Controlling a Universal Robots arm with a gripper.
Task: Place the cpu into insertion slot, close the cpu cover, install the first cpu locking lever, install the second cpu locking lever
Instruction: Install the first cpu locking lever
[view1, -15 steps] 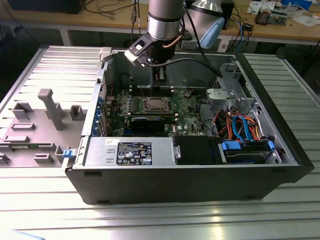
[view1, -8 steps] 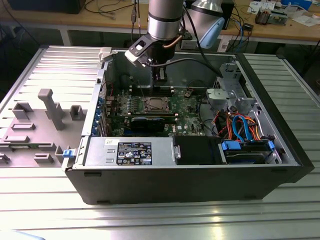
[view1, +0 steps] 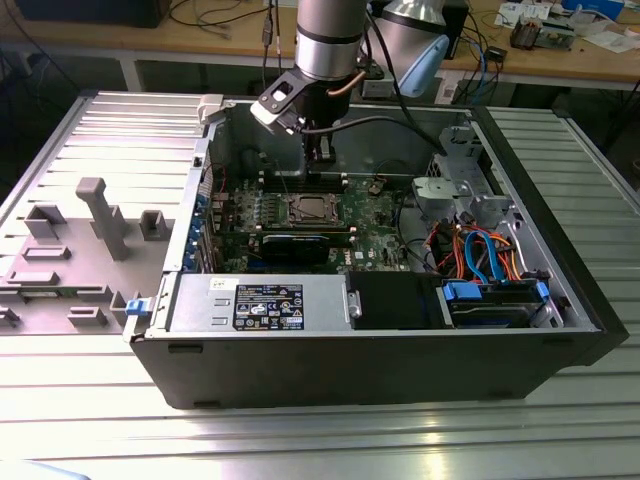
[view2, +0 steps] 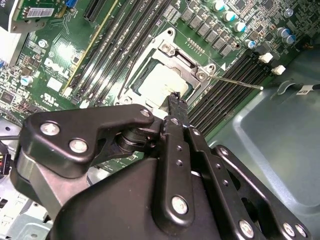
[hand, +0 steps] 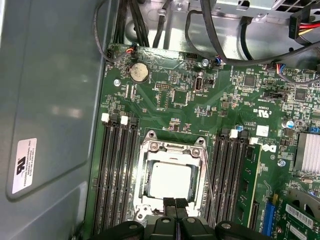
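**Chip seated, cover down, pincer above the socket**

The cpu (hand: 169, 181) lies flat in the insertion slot (hand: 145, 181). Its pale metal top shows through the window of the cpu cover (hand: 172, 146), which looks to lie flat over it. The cover frame is a little longer than it is wide, and its long axis runs parallel to the memory slots (hand: 117, 175) on either side.

The gripper (hand: 175, 205) sits above the frame, about midway along its length. Its two fingers (hand: 170, 206) are pressed together with nothing between them. I cannot tell whether they touch the frame.

In the second wrist view a thin locking lever (view2: 235, 82) sticks out from a corner of the frame across the neighbouring slots; I'd judge it unlatched.

In the exterior view the arm (view1: 325, 40) hangs straight down into the open computer case (view1: 380, 375).

As for writing, there is a white label (hand: 24, 165) on the case wall, a printed sticker (view1: 268, 305) on the power-supply box (view1: 200, 305), and white print on the green board (hand: 170, 100).
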